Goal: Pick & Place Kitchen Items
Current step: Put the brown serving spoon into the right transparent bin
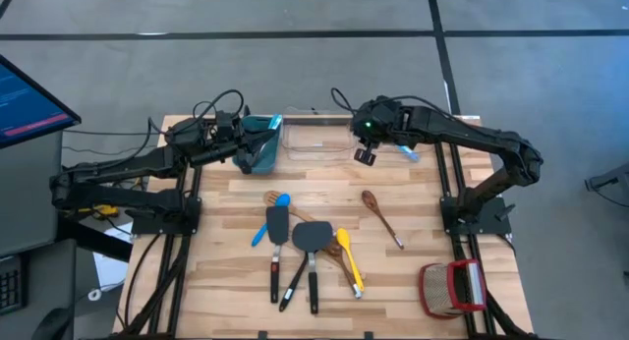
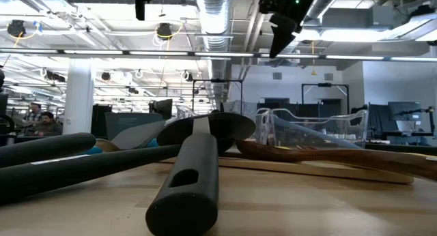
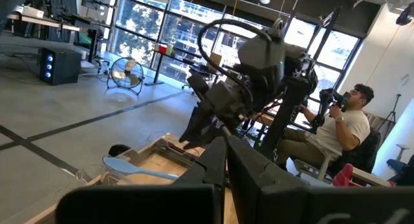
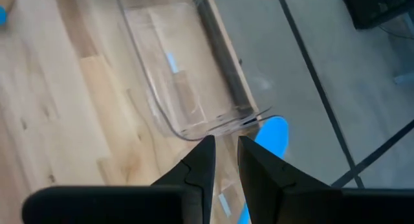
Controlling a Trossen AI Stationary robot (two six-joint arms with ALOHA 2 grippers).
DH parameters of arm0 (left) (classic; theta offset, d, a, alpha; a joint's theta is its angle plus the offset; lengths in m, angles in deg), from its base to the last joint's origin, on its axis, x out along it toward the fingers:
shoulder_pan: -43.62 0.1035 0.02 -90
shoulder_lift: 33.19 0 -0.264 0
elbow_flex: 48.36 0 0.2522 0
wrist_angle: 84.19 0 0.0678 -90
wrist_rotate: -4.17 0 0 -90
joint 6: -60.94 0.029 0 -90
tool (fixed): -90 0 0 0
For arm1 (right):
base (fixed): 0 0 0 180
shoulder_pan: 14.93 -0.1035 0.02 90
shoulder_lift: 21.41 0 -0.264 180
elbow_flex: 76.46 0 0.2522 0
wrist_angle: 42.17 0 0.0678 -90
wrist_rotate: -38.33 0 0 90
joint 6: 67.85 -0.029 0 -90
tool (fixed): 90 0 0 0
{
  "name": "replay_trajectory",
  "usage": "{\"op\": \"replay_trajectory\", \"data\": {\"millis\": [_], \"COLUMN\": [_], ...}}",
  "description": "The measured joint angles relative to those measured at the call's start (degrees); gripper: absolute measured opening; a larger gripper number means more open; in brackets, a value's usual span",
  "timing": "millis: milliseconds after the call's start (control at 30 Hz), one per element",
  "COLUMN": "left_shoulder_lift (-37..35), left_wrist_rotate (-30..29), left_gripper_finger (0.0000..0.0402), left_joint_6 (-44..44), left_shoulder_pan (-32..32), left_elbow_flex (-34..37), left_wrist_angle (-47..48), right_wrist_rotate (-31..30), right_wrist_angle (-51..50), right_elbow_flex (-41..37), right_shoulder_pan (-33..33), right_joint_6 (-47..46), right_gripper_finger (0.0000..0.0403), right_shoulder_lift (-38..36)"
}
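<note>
Kitchen items (image 1: 305, 244) on wooden table (image 1: 413, 281) (office behind); right gripper (image 1: 365, 155) seemingly empty, slightly parted.

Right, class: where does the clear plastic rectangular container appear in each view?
High: clear plastic rectangular container top centre.
Low: container right of centre.
Left wrist: container below right gripper.
Right wrist: container just beyond that gripper.
Shared landmark: right gripper beside it.

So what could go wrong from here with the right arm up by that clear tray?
The right claw hangs beside the clear tray, so a careless descent could clip its rim. A blue spoon lies just past the tray's corner, near the table edge, and might get nudged off. The utensil pile overlaps, so picking one could drag others.
</note>
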Motion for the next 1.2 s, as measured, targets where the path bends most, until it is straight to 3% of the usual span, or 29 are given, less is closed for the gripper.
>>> {"op": "replay_trajectory", "data": {"millis": [500, 1200], "left_shoulder_lift": [0.0, 0.0], "left_wrist_rotate": [0.0, 0.0], "left_gripper_finger": [0.0002, 0.0002], "left_joint_6": [0.0, 0.0], "left_shoulder_pan": [0.0, 0.0], "left_elbow_flex": [0.0, 0.0], "left_wrist_angle": [0.0, 0.0], "right_wrist_rotate": [-0.2, -0.1], "right_wrist_angle": [-1.9, -10.0], "right_elbow_flex": [0.0, 0.0], "right_shoulder_pan": [-4.8, -9.8], "right_joint_6": [-0.4, -10.1], "right_gripper_finger": [0.006, 0.006], "right_shoulder_lift": [0.0, 0.0]}}
